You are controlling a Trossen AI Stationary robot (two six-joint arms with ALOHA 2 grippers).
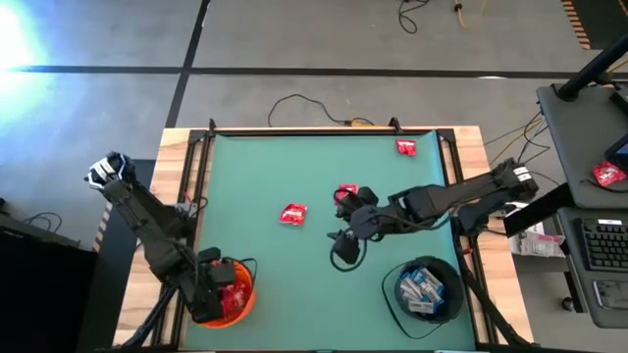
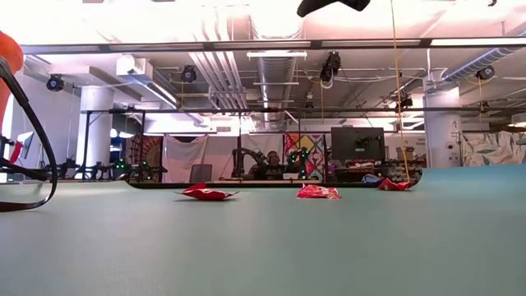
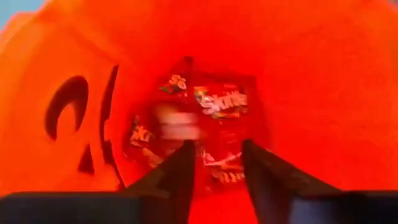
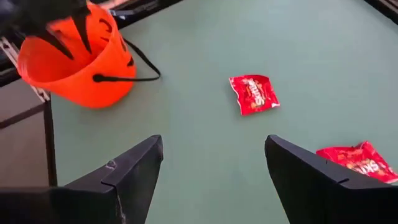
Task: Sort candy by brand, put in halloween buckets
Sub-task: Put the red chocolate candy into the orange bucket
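Observation:
The orange bucket (image 1: 235,299) stands at the table's near left corner, and my left gripper (image 1: 218,284) hangs open over its mouth. In the left wrist view the open left gripper (image 3: 217,168) looks down on several red packets (image 3: 221,102) lying on the bucket's floor; one blurred packet (image 3: 177,121) is beside a fingertip. The black bucket (image 1: 429,291) at the near right holds blue-and-white sweets (image 1: 422,286). Three red packets lie flat on the mat (image 1: 292,214) (image 1: 345,193) (image 1: 406,147). My right gripper (image 1: 343,251) hovers open above the mat, near the middle packet (image 4: 254,94).
The orange bucket's wire handle (image 4: 127,78) lies out on the mat beside it. Black frame posts stand at the table's far corners (image 1: 211,127). Another red packet (image 1: 608,175) lies on a side desk off the table's right. Bare green mat (image 1: 294,284) stretches between the two buckets.

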